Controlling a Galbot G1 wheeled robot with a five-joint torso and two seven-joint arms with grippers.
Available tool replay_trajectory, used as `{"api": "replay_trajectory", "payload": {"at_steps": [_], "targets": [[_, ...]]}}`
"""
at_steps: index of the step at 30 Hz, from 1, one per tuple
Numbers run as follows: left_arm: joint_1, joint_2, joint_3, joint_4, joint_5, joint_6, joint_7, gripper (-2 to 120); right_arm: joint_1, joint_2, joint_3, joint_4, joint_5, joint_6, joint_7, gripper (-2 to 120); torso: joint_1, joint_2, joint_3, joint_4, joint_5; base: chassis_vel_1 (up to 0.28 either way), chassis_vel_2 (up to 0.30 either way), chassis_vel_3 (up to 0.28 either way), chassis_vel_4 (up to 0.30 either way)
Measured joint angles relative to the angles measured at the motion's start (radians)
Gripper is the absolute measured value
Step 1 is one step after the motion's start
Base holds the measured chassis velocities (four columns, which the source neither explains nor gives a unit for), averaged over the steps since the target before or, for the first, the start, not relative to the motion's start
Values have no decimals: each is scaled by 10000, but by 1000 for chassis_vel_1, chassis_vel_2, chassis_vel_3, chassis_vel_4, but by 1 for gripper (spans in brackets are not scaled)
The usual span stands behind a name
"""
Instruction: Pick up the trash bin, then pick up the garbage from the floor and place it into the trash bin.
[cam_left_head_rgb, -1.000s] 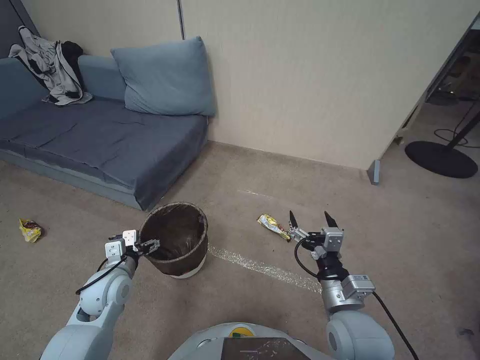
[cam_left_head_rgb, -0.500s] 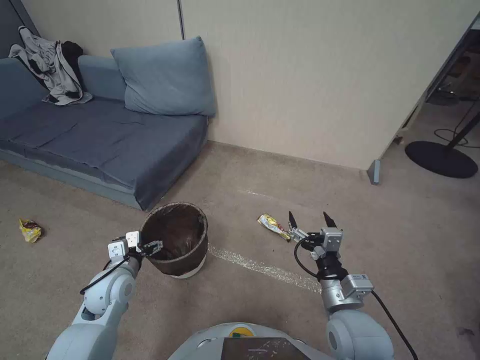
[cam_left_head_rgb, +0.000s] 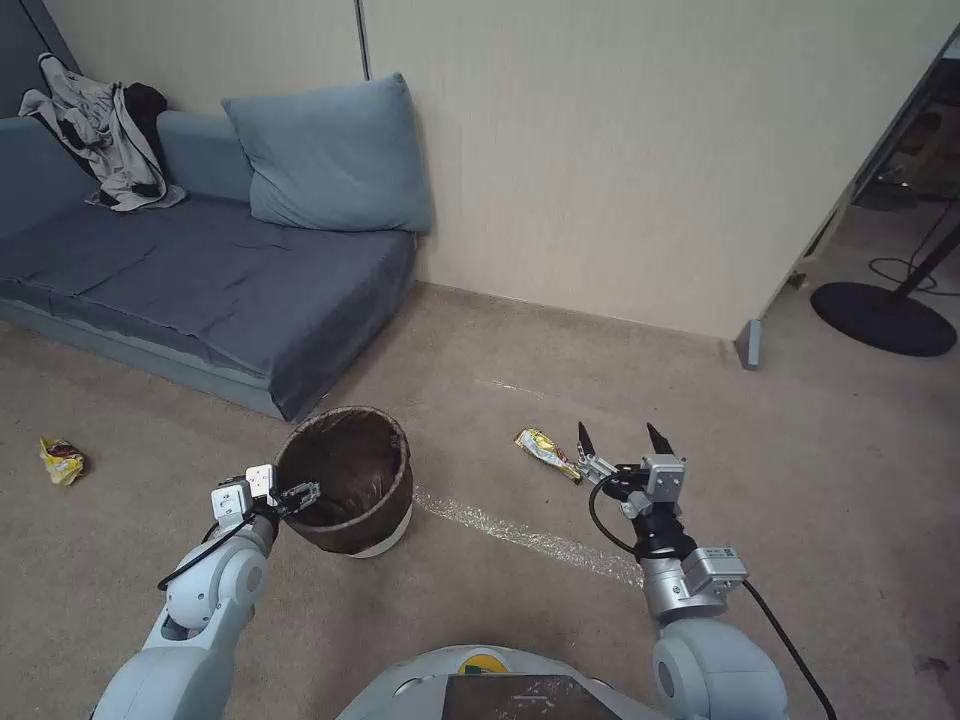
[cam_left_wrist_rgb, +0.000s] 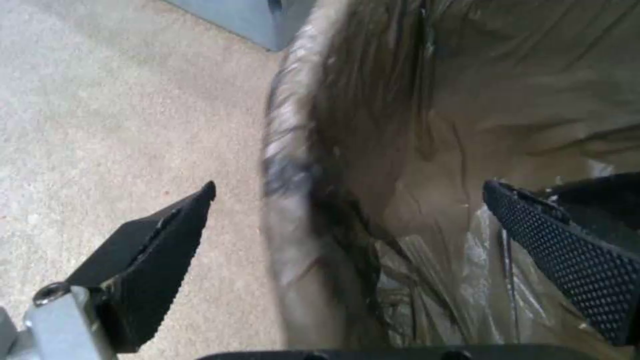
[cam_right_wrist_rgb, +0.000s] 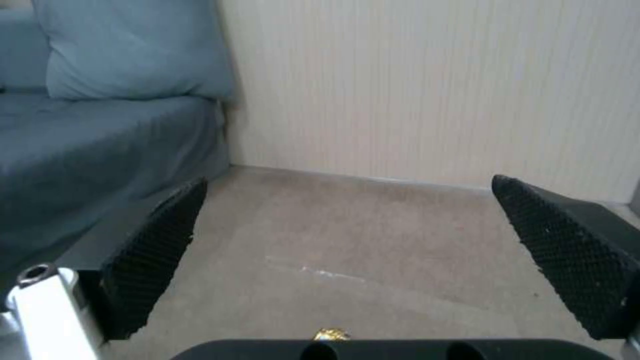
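The trash bin, white with a dark brown bag folded over its rim, stands on the carpet by the sofa corner, leaning a little. My left gripper is open at its near-left rim. In the left wrist view the rim of the bin lies between the spread fingers of that gripper, one finger outside and one inside. Some garbage, a yellow wrapper, lies on the floor right of the bin. My right gripper hovers open just beside it, and its own camera sees the wrapper under the open gripper. Another yellow wrapper lies far left.
A blue sofa with a cushion and a heap of clothes fills the back left. A beige wall runs behind. A partition foot and a round black stand base sit at the right.
The trash bin has tipped and shifted slightly at the left gripper. The right arm has barely moved.
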Motion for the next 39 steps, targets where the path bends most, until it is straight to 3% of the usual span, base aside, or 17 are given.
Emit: {"api": "replay_trajectory", "payload": {"at_steps": [4,12,22,24,28,33,39], "targets": [[-11,19,47,87,-94,6,-19,91,5,44,-8,-2,-6,-1,-2,100,0,0,1,-2,-5,0,0,0,0],[-13,68,43,97,-176,-57,-18,56,9,110,-11,-26,-32,-6,-11,100,0,0,1,0,-2,0,0,0,0],[-68,100,113,91,-165,-133,-67,27,56,153,-35,-120,-81,-7,-17,100,0,0,1,-1,-3,0,0,0,0],[-61,97,137,56,-155,-261,-188,14,106,133,-40,-182,-82,-7,-18,100,0,0,1,-1,-3,0,0,0,0],[-8,69,143,-59,-121,-384,-323,7,185,93,-40,-279,-79,-14,-17,100,0,0,1,-3,-7,0,0,0,0],[141,35,145,-267,114,-628,-424,7,238,65,-41,-347,-77,-18,-15,100,0,0,2,-3,-10,0,0,0,0],[611,-14,145,-1165,165,-1087,-560,3,316,-29,-26,-371,1,-39,3,100,0,-1,2,-1,-6,0,0,0,0]]}}
